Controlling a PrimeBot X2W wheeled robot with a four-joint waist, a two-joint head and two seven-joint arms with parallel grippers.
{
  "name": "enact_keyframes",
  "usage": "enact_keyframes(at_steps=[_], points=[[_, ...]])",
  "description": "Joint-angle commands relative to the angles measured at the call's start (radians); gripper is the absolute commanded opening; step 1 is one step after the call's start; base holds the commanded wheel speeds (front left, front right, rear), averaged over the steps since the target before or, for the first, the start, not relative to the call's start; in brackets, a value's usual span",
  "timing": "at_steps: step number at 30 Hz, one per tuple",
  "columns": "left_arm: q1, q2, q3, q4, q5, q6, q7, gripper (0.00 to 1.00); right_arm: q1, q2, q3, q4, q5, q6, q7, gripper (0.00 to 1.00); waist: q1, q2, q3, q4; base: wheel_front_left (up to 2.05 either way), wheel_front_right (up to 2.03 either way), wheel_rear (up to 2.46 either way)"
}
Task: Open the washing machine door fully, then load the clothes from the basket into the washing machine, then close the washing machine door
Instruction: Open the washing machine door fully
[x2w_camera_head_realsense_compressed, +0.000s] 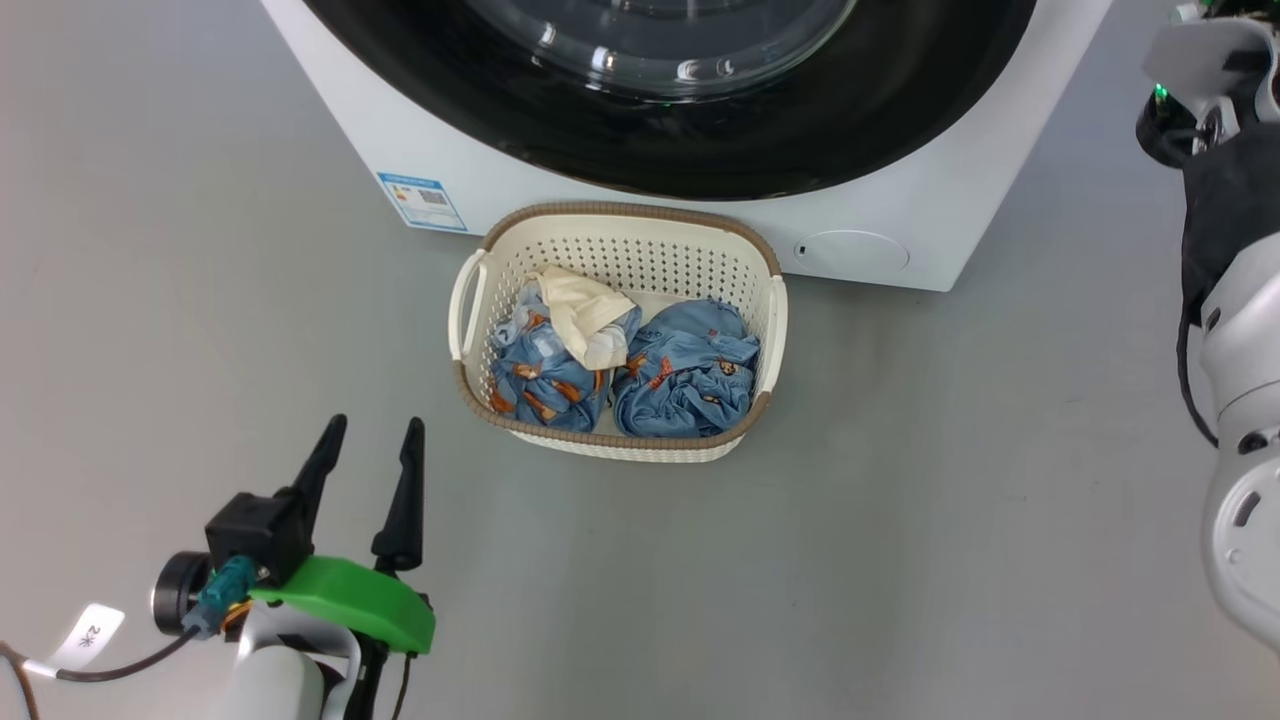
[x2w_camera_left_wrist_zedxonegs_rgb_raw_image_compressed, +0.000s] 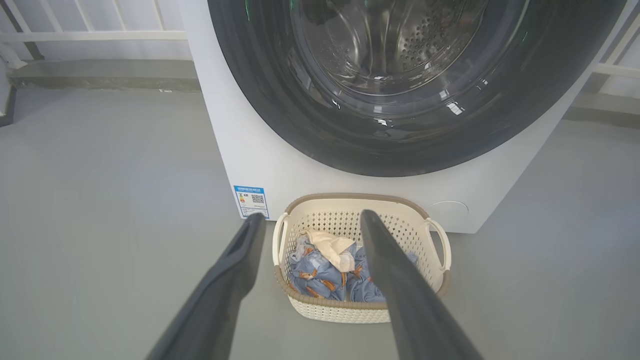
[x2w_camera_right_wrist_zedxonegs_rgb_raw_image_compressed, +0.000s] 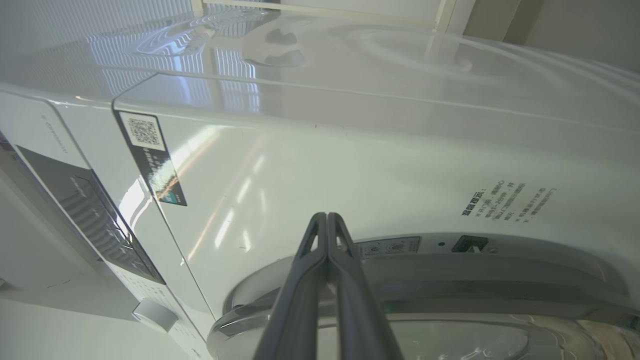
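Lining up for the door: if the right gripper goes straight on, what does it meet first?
Probably the white front of the washing machine, just beside the rim of the washing machine door, not the door itself. The shut right gripper aims there; depth is unclear.

Glossy door rim (x2w_camera_head_realsense_compressed: 800, 150), perforated plastic basket (x2w_camera_head_realsense_compressed: 640, 250)

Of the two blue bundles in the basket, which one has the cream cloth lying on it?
The left bundle in the head view: the cream cloth drapes over its top, while the right bundle lies uncovered.
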Motion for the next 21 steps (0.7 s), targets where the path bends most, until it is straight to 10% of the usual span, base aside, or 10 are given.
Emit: enact_keyframes(at_steps=[1,21], points=[[-0.032,0.017,0.037,-0.015,0.014,-0.003,-0.006,1.0,-0.057,0.006,0.013,-0.006,-0.016,0.002,0.011,0.0,0.0,0.0,0.005,0.005,0.0,0.0,0.0],[-0.068,-0.007,0.046,-0.008,0.022,-0.028,-0.006,1.0,-0.237,-0.056,0.02,0.206,-0.13,0.002,0.072,0.0,0.0,0.0,0.079,0.025,0.0,0.0,0.0]])
